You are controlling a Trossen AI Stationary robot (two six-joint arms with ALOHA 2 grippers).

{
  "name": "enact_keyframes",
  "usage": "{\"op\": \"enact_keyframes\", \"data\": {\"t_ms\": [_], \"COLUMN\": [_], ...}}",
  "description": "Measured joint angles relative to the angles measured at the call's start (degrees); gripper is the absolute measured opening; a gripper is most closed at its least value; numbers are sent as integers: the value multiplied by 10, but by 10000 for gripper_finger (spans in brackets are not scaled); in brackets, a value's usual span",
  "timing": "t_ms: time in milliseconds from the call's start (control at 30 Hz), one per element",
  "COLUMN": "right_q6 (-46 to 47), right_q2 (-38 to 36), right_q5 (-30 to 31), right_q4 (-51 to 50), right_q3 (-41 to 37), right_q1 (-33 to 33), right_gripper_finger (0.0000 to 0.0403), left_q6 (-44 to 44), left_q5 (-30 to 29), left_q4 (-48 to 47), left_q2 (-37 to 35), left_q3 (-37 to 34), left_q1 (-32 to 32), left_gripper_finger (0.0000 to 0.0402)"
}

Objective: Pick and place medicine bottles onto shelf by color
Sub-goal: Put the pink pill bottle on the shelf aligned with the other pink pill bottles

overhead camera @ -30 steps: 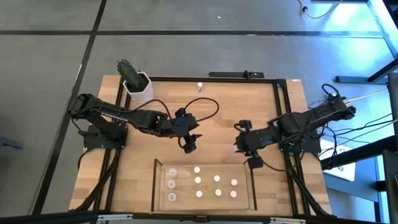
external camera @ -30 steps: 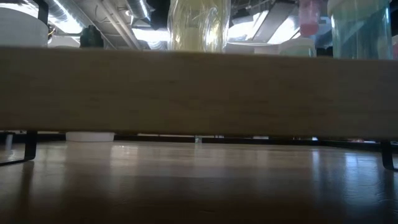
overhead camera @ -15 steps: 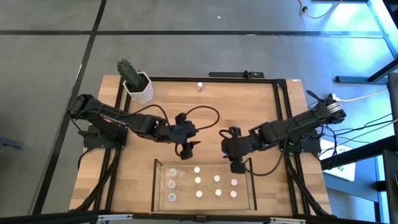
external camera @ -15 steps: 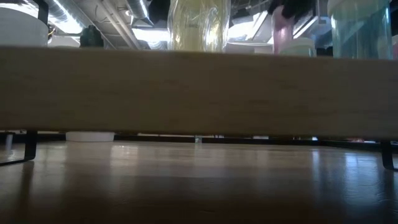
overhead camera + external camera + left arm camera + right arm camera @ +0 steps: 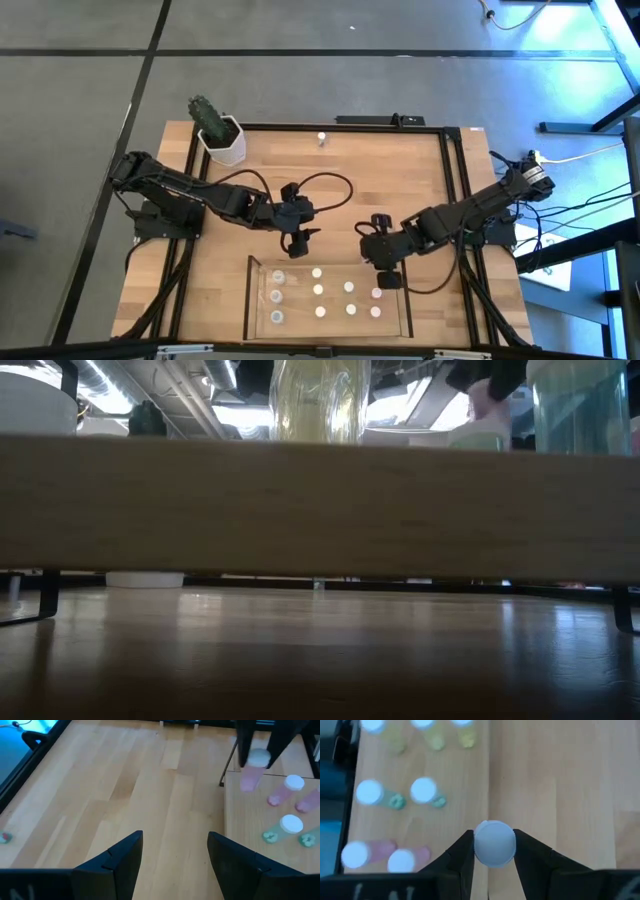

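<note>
- Currently, the cactus pot [image 5: 222,140] is sitting at the table's far left corner, well apart from both arms.
- Left gripper [image 5: 297,243] is hovering just beyond the shelf's [image 5: 255,300] far wall, jaws spread wide and holding nothing.
- Bottles are standing in rows on the shelf floor; one lone bottle [image 5: 322,139] is standing near the far edge.
- Right gripper [image 5: 388,279] is hanging over the shelf's far right corner, jaws clamping a pink bottle [image 5: 494,843] by its white cap.
</note>
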Motion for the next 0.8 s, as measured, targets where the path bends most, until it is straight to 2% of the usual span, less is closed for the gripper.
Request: {"op": "enact_keyframes", "data": {"t_ms": [467, 800], "right_q6": [56, 51], "right_q2": [9, 62], "right_q5": [26, 26], "right_q4": [-10, -14], "right_q3": [1, 1], "right_q1": [19, 30], "right_gripper_finger": [122, 122], "left_q6": [1, 1], "left_q5": [0, 0], "left_q4": [0, 3], "left_q2": [0, 0], "left_q3": [0, 0], "left_q1": [0, 1], "left_gripper_finger": [216, 216]}}
